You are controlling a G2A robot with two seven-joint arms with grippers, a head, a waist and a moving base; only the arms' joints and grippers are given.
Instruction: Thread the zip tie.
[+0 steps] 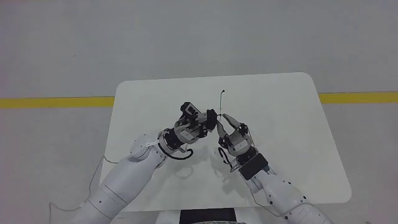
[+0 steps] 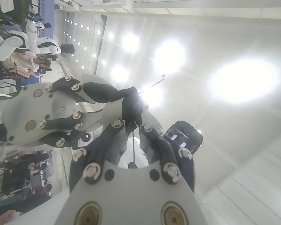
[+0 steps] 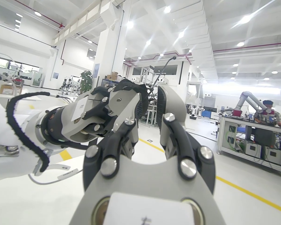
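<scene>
Zip tie [image 1: 221,102] held above the white table [image 1: 286,99], between two grippers
The left gripper [image 1: 210,120] was clenched on the lower part of the zip tie, and the thin strap stuck out past its fingertips with the small head at the far end. The right gripper [image 1: 229,122] sat just beside it, released, with its fingers spread and the strap in the gap between them

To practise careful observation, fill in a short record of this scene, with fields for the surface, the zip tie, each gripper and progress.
surface: white table
zip tie: thin strap sticking out beyond the grippers, thicker at its free end
left gripper: shut on the zip tie, above the table
right gripper: open, tips right next to the left gripper's
progress: no threaded loop visible
</scene>
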